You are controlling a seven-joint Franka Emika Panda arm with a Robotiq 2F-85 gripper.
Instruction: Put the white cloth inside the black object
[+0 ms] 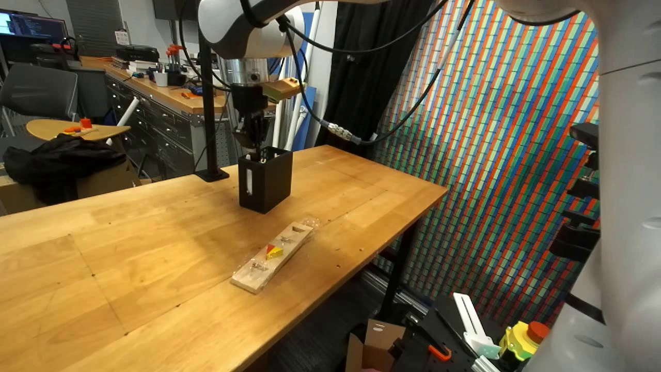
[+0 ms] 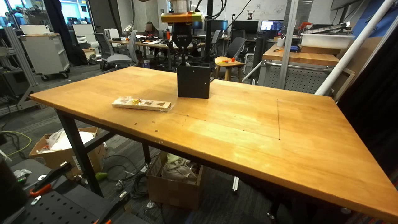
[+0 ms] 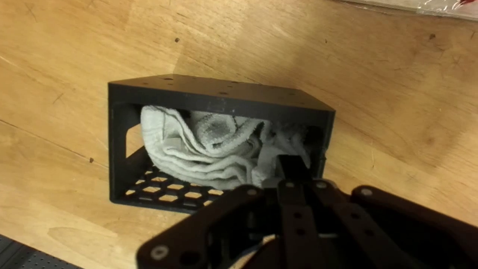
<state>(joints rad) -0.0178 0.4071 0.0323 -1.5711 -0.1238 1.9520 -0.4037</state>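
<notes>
The black object (image 1: 266,183) is an open-topped box standing upright on the table in both exterior views. In the wrist view the white cloth (image 3: 198,160) lies bunched in folds inside the black object (image 3: 224,98), and some white shows through the box's side slot in an exterior view. My gripper (image 3: 293,166) points down into the box's opening near one end, its fingertips together over the cloth. The tips look to touch or press on it, though whether any fabric is pinched is hidden. From outside, the gripper (image 2: 183,62) sits right at the box's rim.
A tan wooden strip (image 1: 273,256) with clear wrapping and a red and yellow piece lies on the table (image 1: 155,248) near the box. Behind the box a black post (image 1: 208,103) rises from the table's far edge.
</notes>
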